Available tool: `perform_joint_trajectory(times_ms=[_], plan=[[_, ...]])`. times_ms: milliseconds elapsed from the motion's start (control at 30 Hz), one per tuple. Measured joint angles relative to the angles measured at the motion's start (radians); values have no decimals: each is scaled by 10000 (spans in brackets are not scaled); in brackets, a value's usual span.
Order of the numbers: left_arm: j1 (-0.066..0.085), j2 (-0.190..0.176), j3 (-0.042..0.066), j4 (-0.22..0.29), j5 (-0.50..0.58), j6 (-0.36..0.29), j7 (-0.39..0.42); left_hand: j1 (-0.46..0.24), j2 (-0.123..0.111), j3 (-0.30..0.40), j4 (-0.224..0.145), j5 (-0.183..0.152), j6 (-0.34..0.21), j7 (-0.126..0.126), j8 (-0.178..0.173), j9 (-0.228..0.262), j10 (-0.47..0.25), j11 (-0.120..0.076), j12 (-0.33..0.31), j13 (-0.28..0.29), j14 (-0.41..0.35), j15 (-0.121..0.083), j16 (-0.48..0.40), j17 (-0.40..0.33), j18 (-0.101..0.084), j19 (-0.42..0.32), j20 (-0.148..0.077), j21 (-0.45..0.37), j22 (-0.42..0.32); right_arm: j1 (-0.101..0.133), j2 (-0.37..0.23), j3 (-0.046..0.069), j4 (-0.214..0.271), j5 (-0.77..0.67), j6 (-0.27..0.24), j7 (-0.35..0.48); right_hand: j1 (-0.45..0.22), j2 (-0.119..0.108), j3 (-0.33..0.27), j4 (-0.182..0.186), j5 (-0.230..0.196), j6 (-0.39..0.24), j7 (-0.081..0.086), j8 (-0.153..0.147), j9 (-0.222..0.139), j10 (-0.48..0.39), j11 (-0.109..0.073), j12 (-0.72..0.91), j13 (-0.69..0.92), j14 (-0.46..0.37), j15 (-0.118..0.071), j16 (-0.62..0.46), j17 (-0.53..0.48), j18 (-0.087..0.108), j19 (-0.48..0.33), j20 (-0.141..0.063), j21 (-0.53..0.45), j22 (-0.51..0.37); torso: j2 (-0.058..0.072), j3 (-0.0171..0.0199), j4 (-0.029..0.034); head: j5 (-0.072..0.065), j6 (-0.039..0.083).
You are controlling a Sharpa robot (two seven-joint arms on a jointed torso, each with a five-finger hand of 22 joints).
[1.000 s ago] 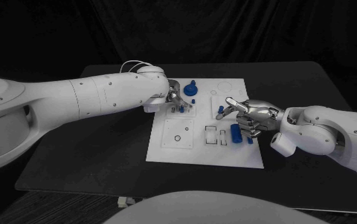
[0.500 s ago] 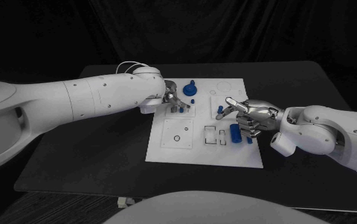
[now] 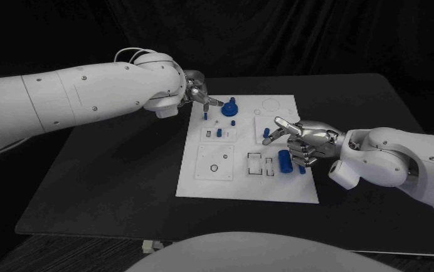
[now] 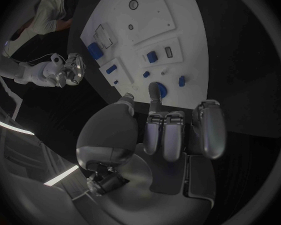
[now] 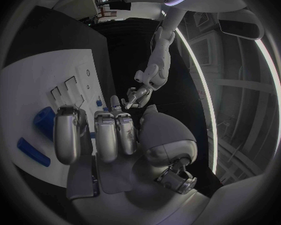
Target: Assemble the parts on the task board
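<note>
Head view: left robot hand (image 3: 198, 93) above task board (image 3: 217, 178) corner.

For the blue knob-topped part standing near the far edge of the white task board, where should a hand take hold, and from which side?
Grip the blue knob-topped part by its narrow upper stem, coming down from above. It stands upright on a wider round base on the white task board, so the top is probably the easiest pinch point. The left hand is already beside it; its left side looks more crowded.
</note>
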State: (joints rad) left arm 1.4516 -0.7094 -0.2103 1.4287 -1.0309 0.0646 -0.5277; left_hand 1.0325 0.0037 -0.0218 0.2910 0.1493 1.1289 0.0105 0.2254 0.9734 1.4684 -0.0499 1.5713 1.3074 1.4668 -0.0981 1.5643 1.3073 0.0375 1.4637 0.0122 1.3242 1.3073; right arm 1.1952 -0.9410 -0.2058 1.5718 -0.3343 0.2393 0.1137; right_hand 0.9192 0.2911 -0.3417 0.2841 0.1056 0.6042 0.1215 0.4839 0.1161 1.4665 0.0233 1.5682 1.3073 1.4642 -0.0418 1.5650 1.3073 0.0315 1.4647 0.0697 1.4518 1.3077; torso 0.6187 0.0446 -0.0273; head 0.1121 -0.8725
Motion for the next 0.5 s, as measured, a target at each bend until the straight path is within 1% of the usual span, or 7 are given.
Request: perform_joint_trajectory(times_ms=[67, 133, 233, 267, 333, 400, 500], plan=[[101, -59, 0, -19, 150, -24, 50, 163, 163, -24, 24, 765, -109, -23, 119, 106, -35, -34, 0, 0, 0, 0, 0, 0, 0, 19, -19, 0, 0, 0, 0, 0, -3, 0, 0, 1, 0, 0, 0, 0, 0, 0, 0, 0, 0, 0, 0, 0, 0, 0, 0, 0, 0, 1, 0, 0, 0, 0, 0, -1, -1, -9, 0], [177, -86, -4, -116, 329, -62, 128, 664, 225, 8, -8, 1841, -258, -34, 206, 190, -36, -35, 0, 0, -30, -43, 0, 0, 0, 38, -38, 108, 0, 0, 2, 0, -6, 0, -1, 3, 0, 0, 0, 0, 0, 0, 0, 0, 0, 0, 0, 0, 0, 0, 0, 0, 0, 0, 0, 0, 0, 0, 0, -1, 0, -10, 0], [254, -32, -15, -433, 585, -110, 263, 1648, 128, 323, -322, 3261, -429, -102, 206, 194, -18, -99, 0, 0, 1, -74, 0, 0, 1, 3, -73, 261, 0, 0, 1, 0, -6, 0, -1, 6, 0, 0, 0, 0, 0, 0, 0, 0, 0, 0, 0, 0, 0, 0, 0, 0, 0, 0, 0, 0, 0, 0, 0, -1, -1, -11, 0], [275, 33, -15, -594, 665, -113, 308, 1963, 79, 408, -407, 3502, -486, -85, 206, 155, -17, -124, 0, 0, 1, -73, 0, 0, 0, 3, -73, 295, 0, 0, -3, 0, -5, 0, -1, 7, 1, 0, 0, 0, 0, 0, 0, 0, 0, 0, 0, 0, 0, 0, 0, 1, 0, 0, 0, 0, 0, -1, 0, -1, 0, -14, 0], [286, 147, -15, -809, 759, -106, 350, 2226, 7, 558, -358, 3549, -522, -49, 145, -27, -17, -124, 0, 0, 1, -74, 0, 0, 1, 2, -73, 295, 0, 0, -16, 0, 5, 0, -1, 8, 1, 0, 0, 0, 0, 0, 0, 0, 0, 0, 0, 0, 0, 0, 0, 1, 0, 0, 0, 0, 0, -1, 0, 0, -1, -34, 0], [285, 296, -16, -1042, 841, -47, 368, 2275, -42, 650, -258, 3251, -521, -50, 85, -195, -17, -124, 0, 0, 1, -74, 0, 0, 1, 2, -73, 295, 0, 0, -30, 0, 14, 0, -2, 8, 1, 0, 0, 0, 1, 0, 0, 0, 0, 0, 0, 0, 0, 0, 0, 1, 0, 0, 0, 0, 0, -1, 0, 0, -1, -40, 0], [227, 510, -16, -1439, 870, 81, 369, 2223, -94, 527, -47, 2358, -518, 24, -29, -464, -17, -124, 0, 0, 1, -73, 0, 0, 1, 3, -72, 295, 0, -1, -29, 0, 16, 0, -2, 8, 1, -1, 0, 0, 1, 0, 0, 0, 1, 0, 0, 0, 0, 0, 0, 1, 0, 0, 0, 0, 0, -1, 1, 0, -1, -47, 0]])
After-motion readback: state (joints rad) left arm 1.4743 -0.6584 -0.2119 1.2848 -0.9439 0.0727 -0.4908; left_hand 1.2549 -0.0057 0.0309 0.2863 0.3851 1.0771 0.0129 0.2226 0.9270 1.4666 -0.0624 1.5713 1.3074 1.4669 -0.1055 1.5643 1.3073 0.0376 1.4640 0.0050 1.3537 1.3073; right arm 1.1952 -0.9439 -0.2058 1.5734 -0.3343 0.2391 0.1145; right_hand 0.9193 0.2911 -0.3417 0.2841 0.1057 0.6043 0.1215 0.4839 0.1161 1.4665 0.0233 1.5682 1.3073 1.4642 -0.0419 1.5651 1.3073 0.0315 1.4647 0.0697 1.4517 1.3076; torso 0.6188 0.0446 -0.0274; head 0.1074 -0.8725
